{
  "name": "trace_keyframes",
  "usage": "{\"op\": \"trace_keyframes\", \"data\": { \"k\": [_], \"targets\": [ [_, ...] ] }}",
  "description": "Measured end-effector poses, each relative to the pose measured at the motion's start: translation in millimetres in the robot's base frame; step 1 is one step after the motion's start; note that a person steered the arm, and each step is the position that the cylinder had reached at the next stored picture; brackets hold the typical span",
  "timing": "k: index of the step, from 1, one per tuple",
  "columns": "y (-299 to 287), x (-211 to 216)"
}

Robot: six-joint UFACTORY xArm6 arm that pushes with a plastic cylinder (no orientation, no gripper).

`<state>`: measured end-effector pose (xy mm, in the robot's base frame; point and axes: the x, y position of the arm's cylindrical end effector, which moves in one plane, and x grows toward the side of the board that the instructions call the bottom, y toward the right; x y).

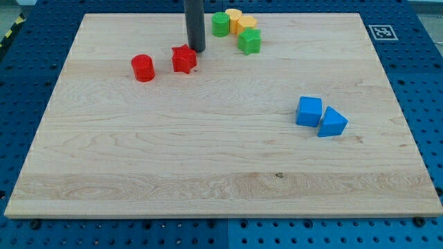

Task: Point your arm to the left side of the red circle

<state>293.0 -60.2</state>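
Tip (pixel 198 50) down on the far board (pixel 208 159), bare rod, no jaws, holding nothing, just right of red star (pixel 184 59). Red circle (pixel 143 68) further left, standing free. Looks light, rigid, quick to slide if nudged; nothing to grasp, only stop short at its left side.

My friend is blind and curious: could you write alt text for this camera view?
My tip rests on a wooden board just right of a red star, with the red circle further left. Green and yellow blocks cluster at the top; two blue blocks sit right.
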Motion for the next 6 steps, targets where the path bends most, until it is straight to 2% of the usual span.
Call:
{"op": "trace_keyframes", "data": {
  "k": [1, 3, 4, 5, 6],
  "targets": [
    [-10.9, 1.5],
    [-11.2, 41.0],
    [-33.5, 9.5],
    [-131.8, -8.2],
    [-206.9, 0.9]
  ]
}}
